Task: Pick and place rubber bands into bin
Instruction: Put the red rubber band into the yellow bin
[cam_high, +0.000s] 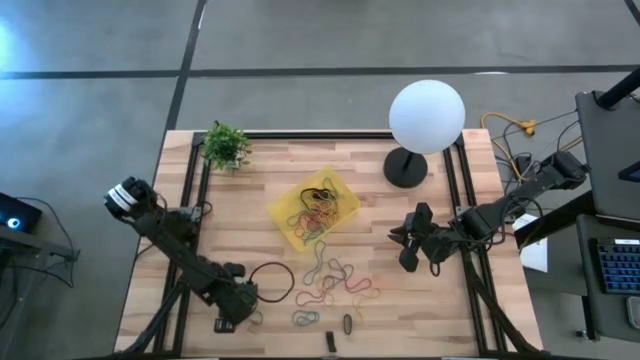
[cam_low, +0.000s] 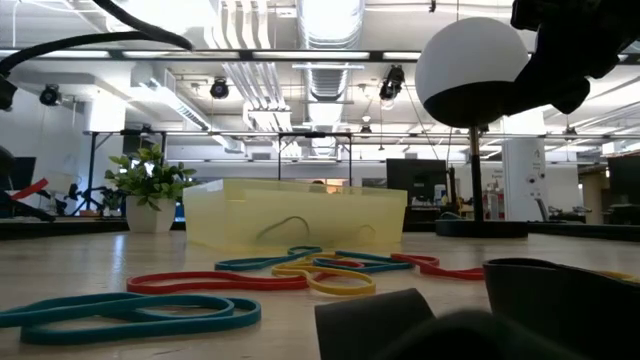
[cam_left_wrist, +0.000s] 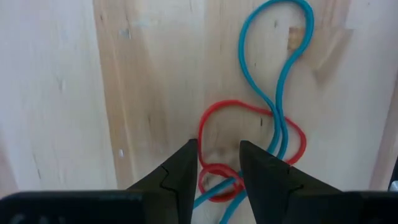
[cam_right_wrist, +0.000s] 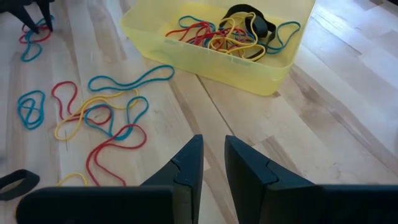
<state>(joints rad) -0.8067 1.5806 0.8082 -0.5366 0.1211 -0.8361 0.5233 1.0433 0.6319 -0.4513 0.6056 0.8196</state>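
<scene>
Loose rubber bands in red, blue, yellow and green lie flat on the wooden table, with a loop of my left arm's black cable hanging to their left. The yellow bin behind them holds several more bands. My left gripper points down at the near left, open. Its fingers stand on either side of a loop of a red band that crosses a blue band; I cannot tell whether they touch it. My right gripper hangs above the table right of the bands, open by a narrow gap, with nothing between its fingers.
A white globe lamp on a black round base stands at the back right, and a small potted plant at the back left. Two small dark oblong pieces lie near the front edge. Black rails run along the table's sides.
</scene>
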